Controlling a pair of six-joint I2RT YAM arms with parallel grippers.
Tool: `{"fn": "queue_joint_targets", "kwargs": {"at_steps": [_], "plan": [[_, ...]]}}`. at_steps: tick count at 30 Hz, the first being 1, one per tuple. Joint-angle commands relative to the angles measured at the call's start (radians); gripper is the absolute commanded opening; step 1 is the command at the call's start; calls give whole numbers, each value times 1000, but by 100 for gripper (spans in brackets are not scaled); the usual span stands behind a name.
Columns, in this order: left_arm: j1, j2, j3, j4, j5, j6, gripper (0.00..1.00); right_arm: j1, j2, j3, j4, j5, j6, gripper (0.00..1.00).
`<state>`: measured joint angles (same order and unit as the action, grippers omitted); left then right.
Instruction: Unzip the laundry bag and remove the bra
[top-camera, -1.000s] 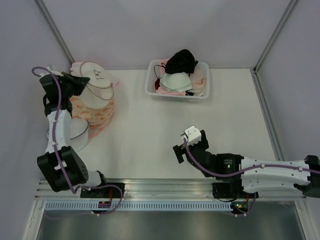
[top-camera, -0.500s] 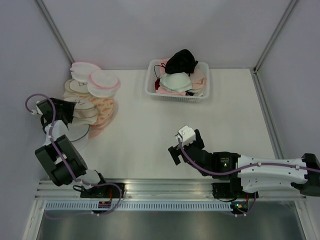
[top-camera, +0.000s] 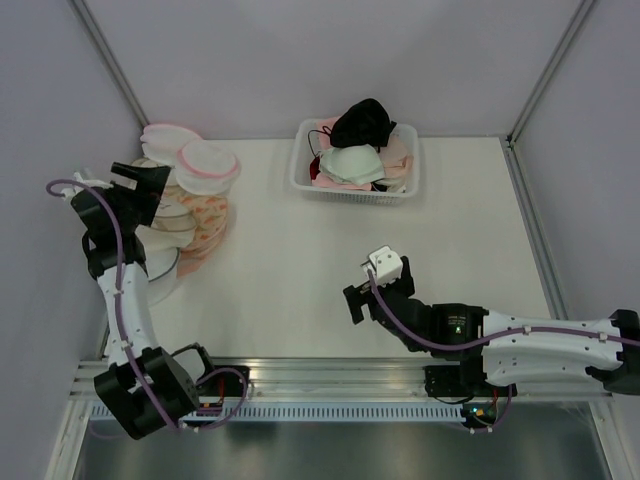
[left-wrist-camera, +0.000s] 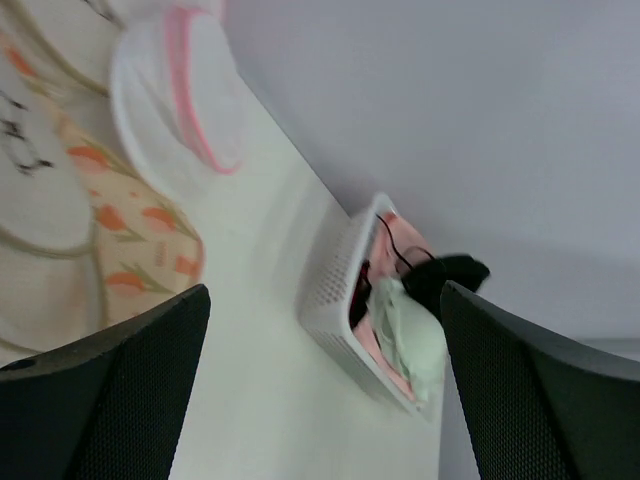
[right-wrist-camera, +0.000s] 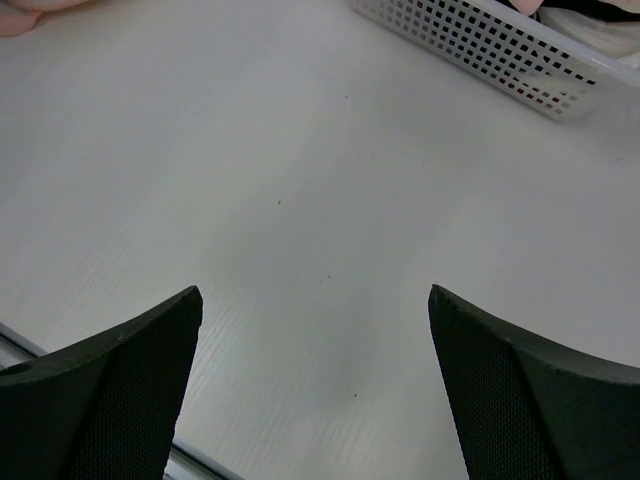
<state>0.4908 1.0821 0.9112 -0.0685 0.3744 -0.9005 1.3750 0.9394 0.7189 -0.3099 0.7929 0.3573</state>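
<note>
The laundry bag (top-camera: 172, 200), a cream lid with a tan rim, lies on the pile of pouches at the table's left, partly under my left gripper (top-camera: 150, 182). It also shows in the left wrist view, where the laundry bag (left-wrist-camera: 35, 215) lies blurred at the left edge. My left gripper (left-wrist-camera: 325, 290) is open and empty, facing the basket. The black bra (top-camera: 362, 122) lies on top of the white basket (top-camera: 300, 170) at the back; the black bra (left-wrist-camera: 455, 272) lies there free. My right gripper (top-camera: 358, 300) hovers open and empty over bare table, and the right wrist view shows the right gripper (right-wrist-camera: 314, 291) with nothing between its fingers.
Pink-rimmed white discs (top-camera: 207, 165) and flower-print pouches (top-camera: 205, 222) are stacked at the left. A bigger white mesh tub (top-camera: 158, 265) stands below them beside the left arm. Pale green, cream and pink bras (top-camera: 352, 165) fill the basket (right-wrist-camera: 470, 45).
My left gripper opened and let go of the laundry bag, which dropped from the air onto the pile. The left arm swung back. The right arm shifted slightly.
</note>
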Motion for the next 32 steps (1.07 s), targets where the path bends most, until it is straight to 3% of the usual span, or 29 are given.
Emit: {"fn": "queue_joint_targets", "kwargs": {"at_steps": [1,6,10,18,22,25,32], "plan": [[-99,-28,-18,22,274,-12,100,-23,-22,37,-26,107,95,98],[-348,-137,-106,107,365,119,100,-45,-57,71,-74,114,178,98],[-620,-224,-176,118,373,212,100,-44,-82,76,-87,115,207,98],[-960,-388,-270,90,322,296,100,-44,-59,94,-78,118,187,98],[-1165,-435,-323,90,229,334,100,-44,-62,99,-32,126,137,98],[-1241,-456,-366,90,172,342,100,-44,-67,106,-24,138,123,98],[-1259,-491,-403,93,156,338,100,-44,-113,97,-26,146,118,98]]}}
